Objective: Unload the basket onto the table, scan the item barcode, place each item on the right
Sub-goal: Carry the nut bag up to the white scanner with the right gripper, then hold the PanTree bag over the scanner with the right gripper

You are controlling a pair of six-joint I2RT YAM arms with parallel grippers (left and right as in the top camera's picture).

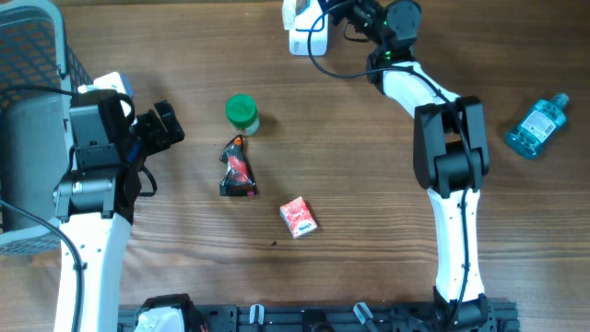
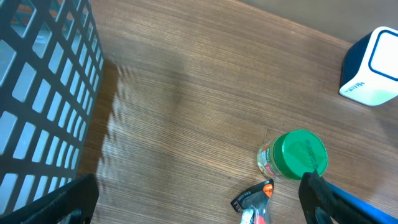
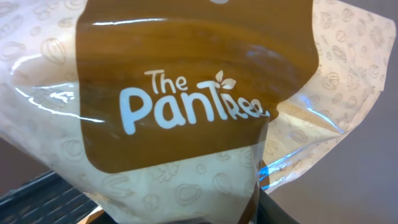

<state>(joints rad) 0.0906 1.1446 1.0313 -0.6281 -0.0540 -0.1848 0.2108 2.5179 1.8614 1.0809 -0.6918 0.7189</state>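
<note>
Right gripper (image 1: 324, 13) is at the far edge of the table, arm stretched forward. We read it as closed partway on the snack bag (image 3: 186, 112). In the right wrist view the bag fills nearly the whole picture: a brown panel with white "The PanTree" lettering and clear, glossy edges. The fingers themselves are mostly hidden behind it.

From overhead, we place the bag just beside or over the white-and-blue scanner (image 1: 309, 39); we cannot tell whether they touch.

Left gripper (image 1: 164, 124) has its jaws spread wide and holds nothing. It sits well above the table near the mesh basket (image 1: 37, 37).

Loose on the table:
- green-lidded jar (image 1: 241, 112), upright
- dark crumpled packet (image 1: 237, 169), just beside the jar
- small red box (image 1: 298, 218)
- blue bottle (image 1: 536, 126), lying well apart at the right
</note>
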